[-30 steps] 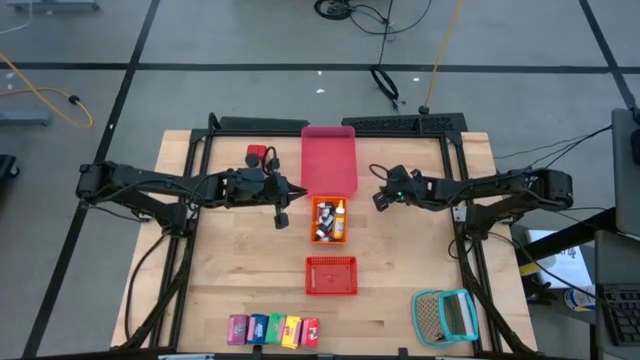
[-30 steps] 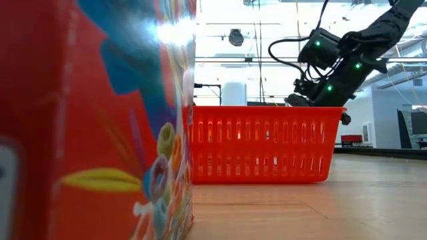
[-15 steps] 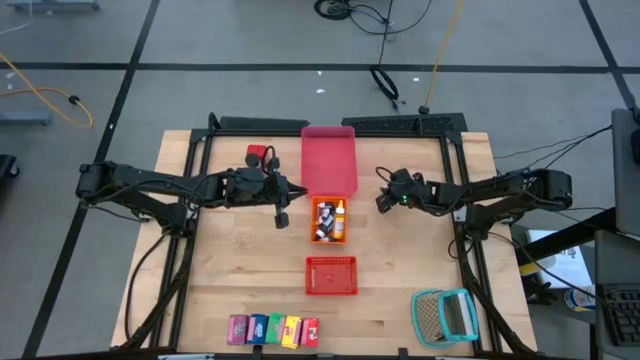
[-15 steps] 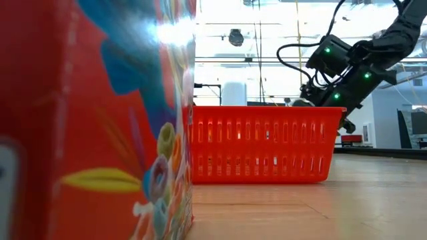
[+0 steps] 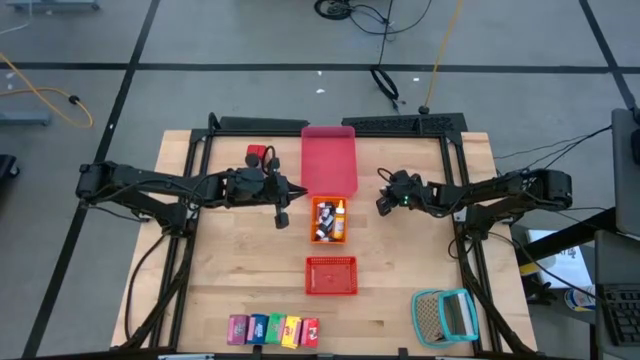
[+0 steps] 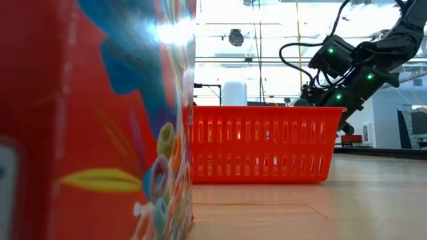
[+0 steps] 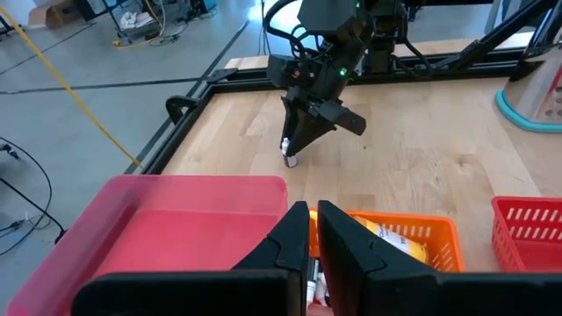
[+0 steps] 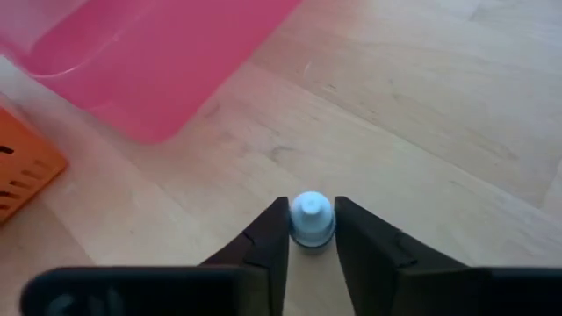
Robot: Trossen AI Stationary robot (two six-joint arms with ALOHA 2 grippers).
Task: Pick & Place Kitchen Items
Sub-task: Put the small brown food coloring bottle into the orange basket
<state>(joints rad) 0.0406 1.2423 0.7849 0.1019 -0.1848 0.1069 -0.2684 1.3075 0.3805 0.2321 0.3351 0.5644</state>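
Observation:
My right gripper [image 8: 311, 205] is closing on a tiny white-capped bottle [image 8: 311, 221] on the bare wood right of the pink tray [image 5: 329, 160]; the left wrist view shows it [image 7: 290, 151] from afar, fingers pointing down. My left gripper [image 7: 313, 211] is shut, holds nothing, and hovers at the left side of the orange tray [image 5: 329, 219], where several small bottles lie. A red container [image 5: 256, 154] stands left of the pink tray. A row of small coloured cartons [image 5: 273, 329] stands at the near edge. My right gripper has the bottle's white cap [image 8: 311, 216] between its two fingers [image 8: 274, 230], one on each side. The fingers come from above, slanting down. The bottle stays upright below them [image 7: 288, 161]; whether its base rests on the wood I cannot tell.
A red mesh basket [image 5: 331, 275] sits near of the orange tray. A teal-framed mesh item [image 5: 446, 315] lies at the near right corner. In the low view a red carton [image 6: 93, 120] fills the left and the basket [image 6: 263, 153] hides the table's middle.
My right gripper has shifted a little toward the table's right edge, away from the orange tray, most of it in the first half second. My left arm has kept still.

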